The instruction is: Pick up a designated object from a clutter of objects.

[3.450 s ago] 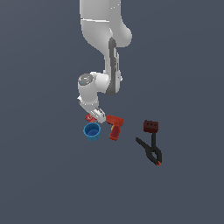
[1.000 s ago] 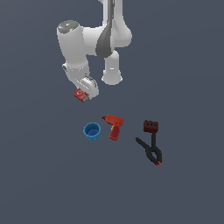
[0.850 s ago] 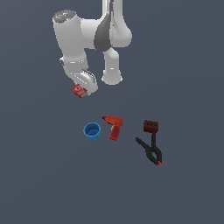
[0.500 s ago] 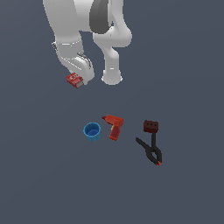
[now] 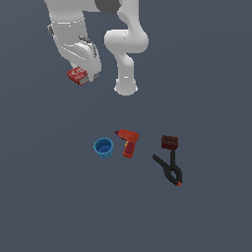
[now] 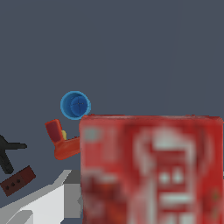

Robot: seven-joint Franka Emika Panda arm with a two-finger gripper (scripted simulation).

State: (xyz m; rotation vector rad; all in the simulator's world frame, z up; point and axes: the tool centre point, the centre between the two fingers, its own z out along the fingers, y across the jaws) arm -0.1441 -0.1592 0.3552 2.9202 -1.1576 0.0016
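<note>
The gripper (image 5: 82,75) is closed on the red box (image 5: 78,75), held high above the floor and well apart from the remaining clutter. In the wrist view the box (image 6: 151,168) fills the space directly at the jaws, label face toward the camera. Its long axis cannot be determined. Far below lie the blue cup (image 5: 104,147), upright and apparently empty, the drill (image 5: 128,141) just beside it, the brown block (image 5: 169,142), and the clamp (image 5: 169,170) touching the block. Judgement: the pick is essentially complete
</note>
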